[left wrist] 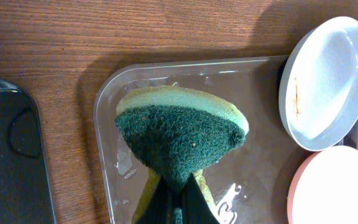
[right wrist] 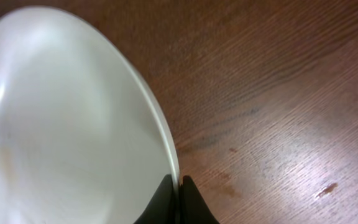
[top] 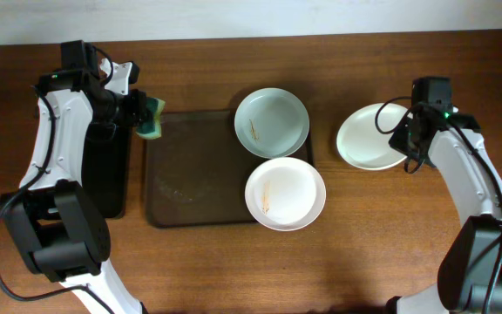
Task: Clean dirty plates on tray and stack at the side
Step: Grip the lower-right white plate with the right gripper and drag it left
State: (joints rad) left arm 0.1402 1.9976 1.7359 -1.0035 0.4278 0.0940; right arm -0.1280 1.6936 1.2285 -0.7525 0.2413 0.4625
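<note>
Gripping a green and yellow sponge (top: pixel 151 119), the left gripper (top: pixel 139 112) is seen at the upper left of the overhead view, poised over the upper left corner of the brown tray (top: pixel 190 174). Its jaws are clenched on the sponge's middle, so the rough green face is fanned out ahead of the fingers, presumably to be used for scrubbing. Two plates are found on the right half of the tray: the upper plate (top: pixel 271 122), overhanging the tray's top edge, and the lower plate (top: pixel 285 194), reaching past its lower right corner, with their rims touching or nearly so. A thin orange-brown smear is shown on each, so both are judged to be uncleaned. The third plate (top: pixel 371 137) is held off the tray, above the table (top: pixel 338 262) at the right of the frame, apart from the other two. No clear smear can be made out on it, and it is taken as the base of the stack. Its right rim is pinched between the jaws of the right gripper (top: pixel 405 131), edge-on between the fingertips in the right wrist view, but whether it is fully settled on the wood cannot be told. A black tray (top: pixel 107 174) is seen just left of the brown one, beneath the left arm. Roughly a third of the work is judged done.
</note>
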